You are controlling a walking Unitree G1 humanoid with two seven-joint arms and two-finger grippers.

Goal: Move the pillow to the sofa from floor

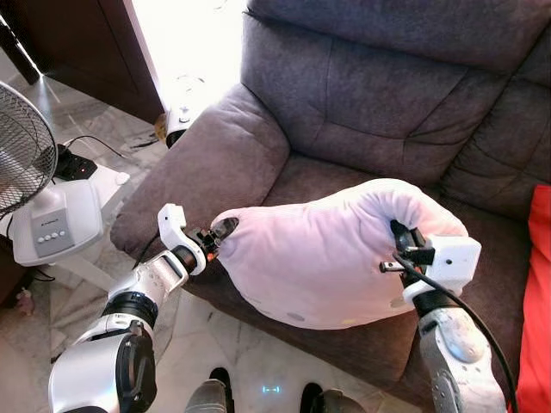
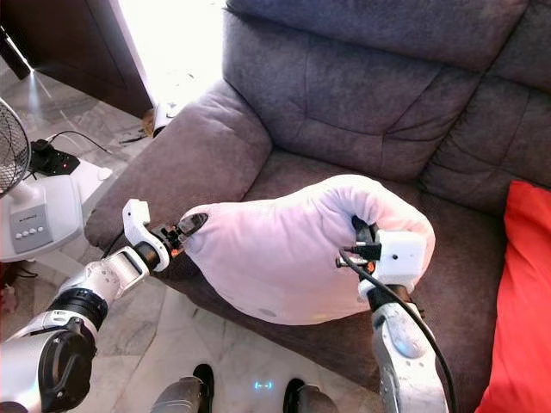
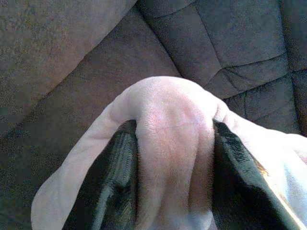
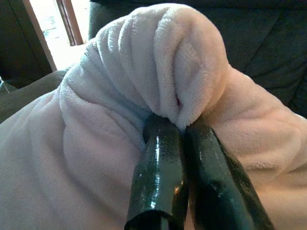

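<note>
Nearest, at the bottom edge: two dark feet [image 1: 267, 397] on pale marble floor [image 1: 202, 344]. Just beyond, two silver arms reaching forward, one on each side.

Left gripper [image 1: 217, 234] at the near-left end of the pillow [image 1: 327, 258], black fingers [image 3: 110, 187] spread around a bunched fold of pale pink fleece and clamped on it from both sides. Right gripper [image 1: 399, 234] at the right end of the pillow, fingers [image 4: 160, 177] drawn almost together, pinching a thick roll of the plush between their tips.

Pillow held between the two grippers, above the front edge of the sofa seat [image 1: 344, 185], part of it overhanging the near edge toward the floor. Long axis running left to right across the scene, the left end tapering to a blunt point toward the left gripper, the right end rounded and puffed higher. Cannot tell whether the underside touches the cushion.

Further back: grey sofa [image 1: 387, 103], wide padded armrest [image 1: 215, 163] on the left, quilted backrest behind. Red cushion [image 2: 521, 301] at the right edge, on the seat.

To the left of the sofa, on a small white table: white fan [image 1: 52, 219] with a wire grille and a button panel on its base, a black power strip [image 1: 73, 163] with a cable behind it. Far left, dark wooden furniture [image 1: 77, 43] beside a bright, washed-out patch of daylight.
</note>
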